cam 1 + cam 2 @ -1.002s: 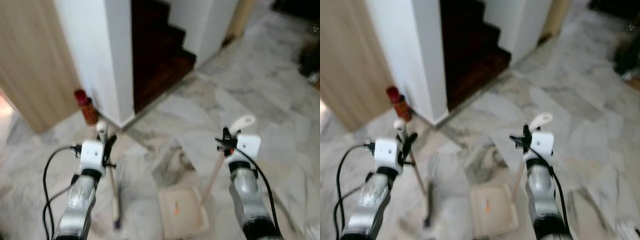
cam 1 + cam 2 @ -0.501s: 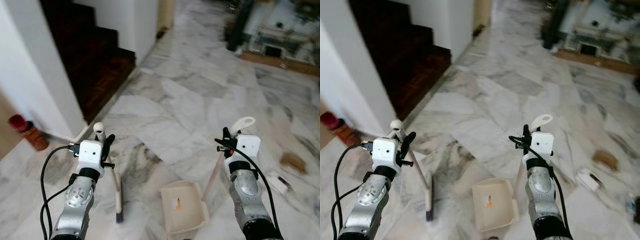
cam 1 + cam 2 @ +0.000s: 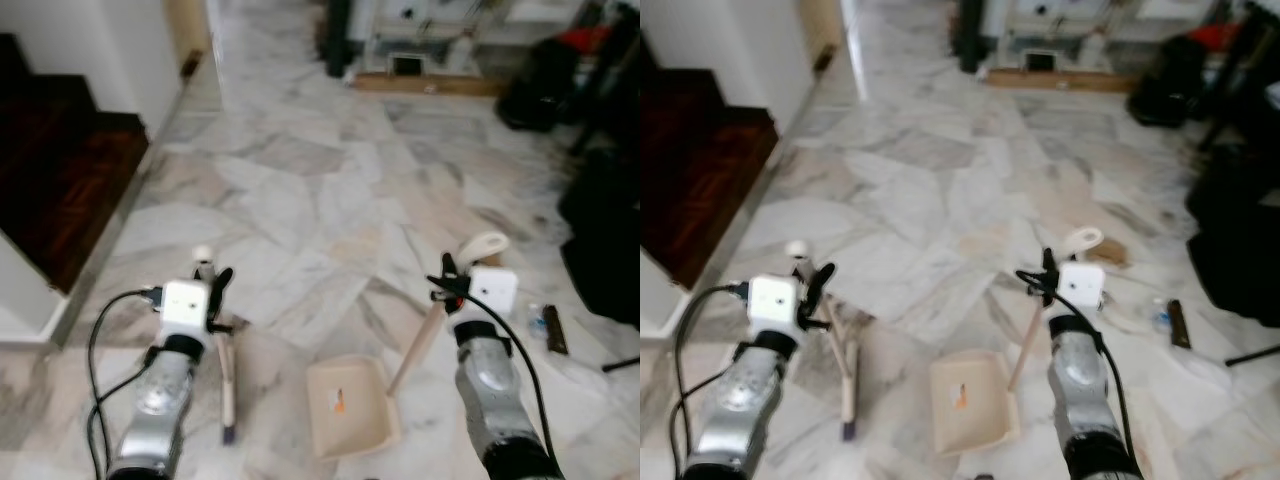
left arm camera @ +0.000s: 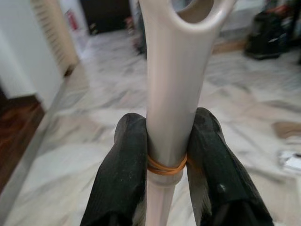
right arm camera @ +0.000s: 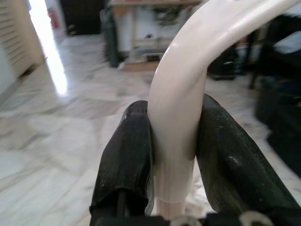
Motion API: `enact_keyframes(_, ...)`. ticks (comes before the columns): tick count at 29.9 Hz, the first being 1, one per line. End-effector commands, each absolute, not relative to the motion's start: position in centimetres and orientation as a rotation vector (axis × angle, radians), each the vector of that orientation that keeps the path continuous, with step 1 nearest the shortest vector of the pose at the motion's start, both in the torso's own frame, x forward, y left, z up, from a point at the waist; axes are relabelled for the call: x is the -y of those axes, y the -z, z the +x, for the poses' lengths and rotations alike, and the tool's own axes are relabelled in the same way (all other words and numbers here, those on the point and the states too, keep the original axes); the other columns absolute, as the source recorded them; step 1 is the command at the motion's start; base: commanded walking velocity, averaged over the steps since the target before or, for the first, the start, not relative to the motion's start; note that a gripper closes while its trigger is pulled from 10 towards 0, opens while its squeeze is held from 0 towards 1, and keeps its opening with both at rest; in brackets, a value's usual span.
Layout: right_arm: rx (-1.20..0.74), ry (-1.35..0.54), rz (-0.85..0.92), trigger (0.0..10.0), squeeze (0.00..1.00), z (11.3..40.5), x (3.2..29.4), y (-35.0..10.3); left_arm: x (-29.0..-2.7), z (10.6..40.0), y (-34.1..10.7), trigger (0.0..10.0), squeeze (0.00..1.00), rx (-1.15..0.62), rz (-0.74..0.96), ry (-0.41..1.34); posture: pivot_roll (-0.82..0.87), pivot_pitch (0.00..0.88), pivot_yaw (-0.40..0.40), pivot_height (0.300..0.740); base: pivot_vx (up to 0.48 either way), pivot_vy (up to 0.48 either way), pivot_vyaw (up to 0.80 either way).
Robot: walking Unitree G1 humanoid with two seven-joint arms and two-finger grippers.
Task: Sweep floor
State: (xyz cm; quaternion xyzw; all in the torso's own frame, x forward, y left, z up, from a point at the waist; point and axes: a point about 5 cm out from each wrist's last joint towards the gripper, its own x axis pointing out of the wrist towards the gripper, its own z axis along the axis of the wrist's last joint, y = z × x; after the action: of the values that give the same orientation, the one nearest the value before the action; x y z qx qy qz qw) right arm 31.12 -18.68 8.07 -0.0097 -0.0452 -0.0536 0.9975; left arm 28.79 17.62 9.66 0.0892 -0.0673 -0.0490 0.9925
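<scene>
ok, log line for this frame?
left gripper: shut on broom handle | right gripper: shut on dustpan handle | dustpan: on marble floor

Two grippers show: the left gripper [image 4: 169,155] and the right gripper [image 5: 175,155], each with two black fingers. There is one broom [image 3: 226,385] and one dustpan [image 3: 350,405], each with a single pale handle. One orange rubber band [image 4: 165,165] rings the broom handle. One dark staircase [image 3: 55,170] stands at the left. On the marble floor [image 3: 320,200], one small dark flat item [image 3: 555,330] lies at the right.
</scene>
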Motion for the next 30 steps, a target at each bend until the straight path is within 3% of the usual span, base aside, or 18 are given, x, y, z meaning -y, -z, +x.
enact_keyframes(1,0.133,0.102,-0.029,10.0,0.0,31.43,18.59,-9.04,-17.99,28.85,-10.32,10.0,0.0,0.168,0.193,0.091,0.0,0.069,-0.02,0.74,0.0,0.0,-0.8)
enact_keyframes(23,0.137,0.105,-0.029,10.0,0.0,31.34,18.58,-9.03,-17.77,28.85,-10.37,10.0,0.0,0.173,0.163,0.111,0.0,0.071,-0.017,0.74,0.0,0.0,-0.8)
enact_keyframes(30,0.146,0.104,-0.031,10.0,0.0,31.33,18.52,-9.12,-17.75,28.87,-10.37,10.0,0.0,0.166,0.161,0.115,0.0,0.073,-0.017,0.74,0.0,0.0,0.0)
